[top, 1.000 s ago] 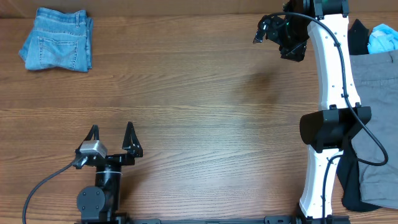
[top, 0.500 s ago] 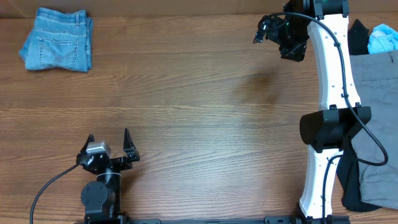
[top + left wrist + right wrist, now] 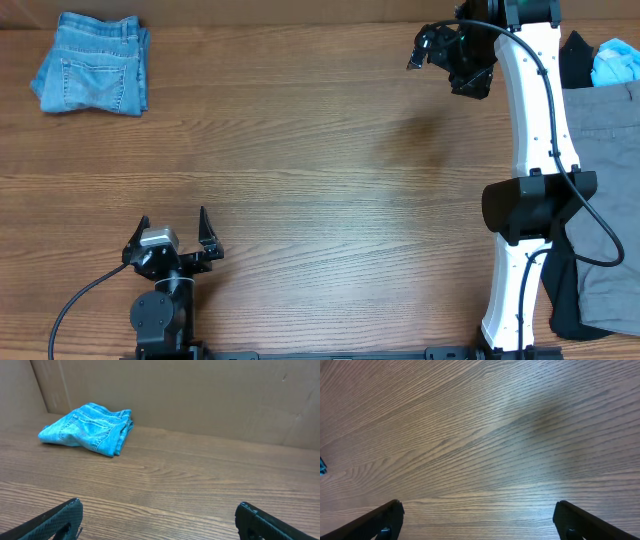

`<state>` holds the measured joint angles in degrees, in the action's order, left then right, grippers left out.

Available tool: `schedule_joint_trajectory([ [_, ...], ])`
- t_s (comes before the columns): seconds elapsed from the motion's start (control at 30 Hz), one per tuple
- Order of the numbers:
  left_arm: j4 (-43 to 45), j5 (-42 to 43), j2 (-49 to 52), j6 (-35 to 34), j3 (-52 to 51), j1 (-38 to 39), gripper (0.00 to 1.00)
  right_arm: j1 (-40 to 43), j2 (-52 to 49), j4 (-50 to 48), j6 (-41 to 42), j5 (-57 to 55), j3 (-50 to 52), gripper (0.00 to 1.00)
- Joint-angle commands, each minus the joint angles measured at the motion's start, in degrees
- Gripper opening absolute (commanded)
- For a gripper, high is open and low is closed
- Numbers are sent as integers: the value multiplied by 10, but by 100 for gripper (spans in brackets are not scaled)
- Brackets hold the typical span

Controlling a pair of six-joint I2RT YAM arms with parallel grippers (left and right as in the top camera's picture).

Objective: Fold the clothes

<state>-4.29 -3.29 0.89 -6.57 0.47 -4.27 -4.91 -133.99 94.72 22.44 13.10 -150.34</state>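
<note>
The light blue denim jeans (image 3: pixel 92 77) lie folded into a compact bundle at the far left corner of the wooden table, a stitched back pocket facing up. They also show in the left wrist view (image 3: pixel 88 428), far ahead and to the left. My left gripper (image 3: pixel 174 230) is open and empty near the front left edge, its fingers (image 3: pixel 159 515) spread wide over bare wood. My right gripper (image 3: pixel 428 47) is open and empty, held above the far right part of the table, its fingers (image 3: pixel 479 517) over bare wood.
Grey trousers (image 3: pixel 605 190) lie at the right edge with a black garment (image 3: pixel 566 295) under them. A light blue cloth (image 3: pixel 614 62) sits at the far right corner. A brown board wall (image 3: pixel 200 395) stands behind the table. The white right arm (image 3: pixel 535 150) runs along the right side.
My left gripper has drawn back slightly toward the front edge and tilted a little. The right arm and the jeans have not moved.
</note>
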Motion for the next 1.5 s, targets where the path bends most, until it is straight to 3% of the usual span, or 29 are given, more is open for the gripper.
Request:
schedule_joint_trajectory([
  [0.0,3,-10,-6,15,-2,-6,100,1,22,-1,-3,-2,-15,100],
  [0.33,3,-10,-6,15,-2,-6,100,-4,27,-1,-3,-2,-15,100],
  [0.6,3,-10,-6,15,-2,-6,100,-80,123,-1,-3,-11,-15,100],
  [0.83,3,-10,-6,15,-2,-6,100,-150,217,-13,-3,-193,-7,100],
  [0.97,3,-10,-6,15,-2,-6,100,-164,275,-28,-3,-237,33,100],
  [1.17,3,-10,-6,15,-2,-6,100,-156,416,-117,-3,-271,196,100],
  [1.47,3,-10,-6,15,-2,-6,100,-90,704,-330,-3,-270,619,100],
])
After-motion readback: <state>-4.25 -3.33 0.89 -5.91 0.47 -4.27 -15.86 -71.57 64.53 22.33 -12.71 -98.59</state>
